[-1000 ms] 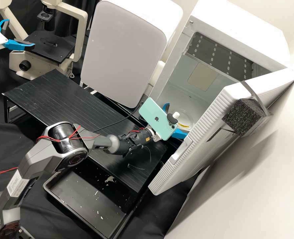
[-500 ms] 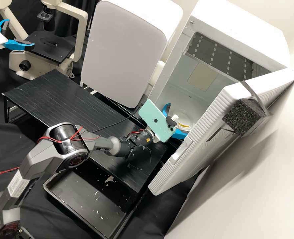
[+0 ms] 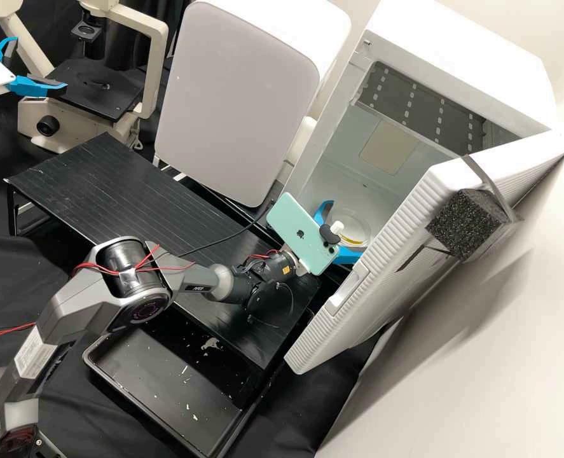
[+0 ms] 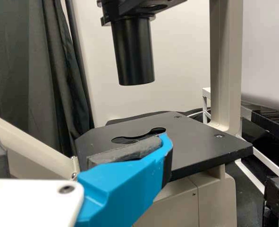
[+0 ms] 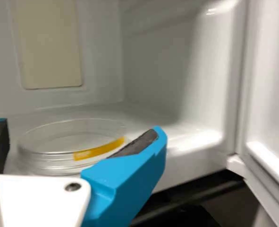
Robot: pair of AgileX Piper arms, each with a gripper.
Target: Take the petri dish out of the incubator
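Two sets of jaws spread wide: the right gripper [image 3: 346, 228] right up at the petri dish [image 5: 45, 163] inside the incubator [image 3: 466, 63], the left gripper [image 3: 41, 63] over by the microscope [image 3: 159, 63]!

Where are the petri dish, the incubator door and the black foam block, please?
Petri dish [image 5: 66, 142]: right wrist view, its clear top.
Incubator door [image 3: 390, 242]: high view, its ribbed side.
Black foam block [image 3: 463, 226]: high view, its speckled face.

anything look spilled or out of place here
Pale flecks and a whitish patch lie in the black tray, like spilled or flaked-off debris. A dark foam block is strapped to the incubator door, which looks improvised. The petri dish sits flat, with no visible damage.
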